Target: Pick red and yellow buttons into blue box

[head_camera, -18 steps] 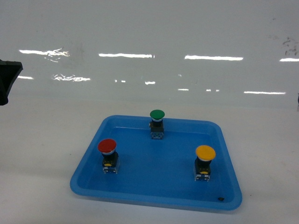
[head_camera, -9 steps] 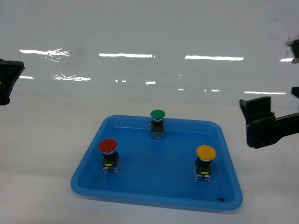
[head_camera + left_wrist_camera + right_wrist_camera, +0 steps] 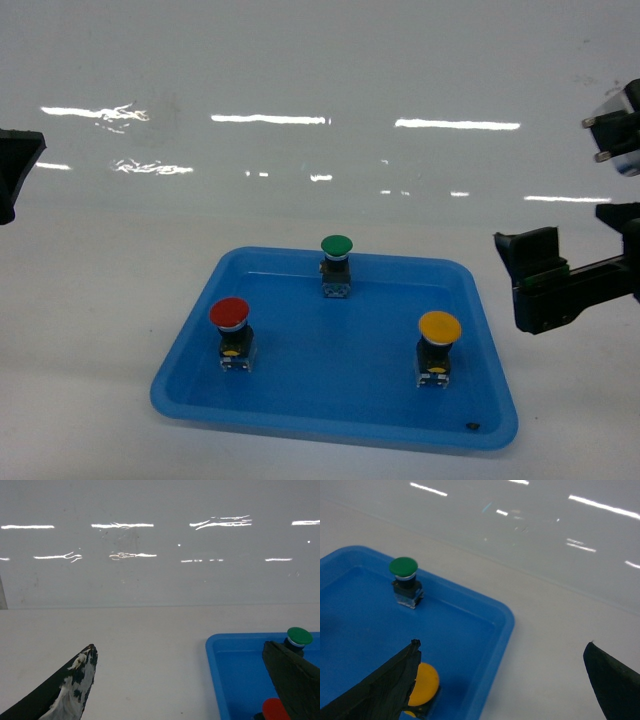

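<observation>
I see a shallow blue tray [image 3: 330, 415] on the white tabletop [image 3: 90, 330]. Green-capped button [image 3: 336, 264] stands upright near the tray's far wall. Small dark speck [image 3: 473, 426] sits in the near right corner. Glossy white wall [image 3: 320, 90] behind.

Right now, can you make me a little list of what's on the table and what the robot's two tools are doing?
tray: shallow blue tray on the white table
red button: upright, left part of tray
yellow button: upright, right part of tray
green button: upright, at the far edge of tray
blue box: not in view
left tool: open, holding nothing, left of tray
right tool: open, holding nothing, right of tray, above the table
</observation>
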### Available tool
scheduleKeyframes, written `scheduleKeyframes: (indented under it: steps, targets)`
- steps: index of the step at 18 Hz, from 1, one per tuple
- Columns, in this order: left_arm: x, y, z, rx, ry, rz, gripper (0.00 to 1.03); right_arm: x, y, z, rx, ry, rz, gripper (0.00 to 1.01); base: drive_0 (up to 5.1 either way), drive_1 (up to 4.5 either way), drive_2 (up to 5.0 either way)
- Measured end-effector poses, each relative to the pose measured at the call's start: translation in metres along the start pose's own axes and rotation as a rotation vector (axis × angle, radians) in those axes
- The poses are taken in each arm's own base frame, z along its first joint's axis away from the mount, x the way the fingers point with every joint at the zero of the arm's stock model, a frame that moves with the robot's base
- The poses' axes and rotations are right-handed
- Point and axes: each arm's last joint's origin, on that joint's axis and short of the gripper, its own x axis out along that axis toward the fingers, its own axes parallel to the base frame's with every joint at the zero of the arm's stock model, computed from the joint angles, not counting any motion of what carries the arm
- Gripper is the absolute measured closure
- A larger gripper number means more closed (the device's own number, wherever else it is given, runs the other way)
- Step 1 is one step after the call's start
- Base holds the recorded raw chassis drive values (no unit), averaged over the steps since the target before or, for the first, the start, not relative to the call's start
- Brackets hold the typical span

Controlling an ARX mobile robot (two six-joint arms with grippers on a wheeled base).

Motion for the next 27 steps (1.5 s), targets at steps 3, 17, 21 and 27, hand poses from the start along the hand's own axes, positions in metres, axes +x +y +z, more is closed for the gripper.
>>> scheduleKeyframes:
  steps: [3, 17, 21, 27]
  targets:
    - [0.0, -0.001, 0.0, 0.0, 0.0, -0.003, 0.05, 0.029, 0.021, 0.011, -0.005, 0.004, 0.113, 0.03, 0.0, 0.0, 0.0]
    - [0.0, 0.0, 0.0, 0.0, 0.0, -0.002, 0.05, 0.053, 0.032, 0.002, -0.011, 0.059, 0.134, 0.03, 0.0, 0.0, 0.0]
    - [0.0, -0.001, 0.0, 0.001, 0.0, -0.003, 0.05, 0.063, 0.032, -0.014, -0.017, 0.102, 0.133, 0.03, 0.0, 0.0, 0.0]
    - [0.0, 0.0, 0.0, 0.001, 0.0, -0.003, 0.05, 0.073, 0.044, -0.047, -0.041, 0.213, 0.164, 0.03, 0.0, 0.0, 0.0]
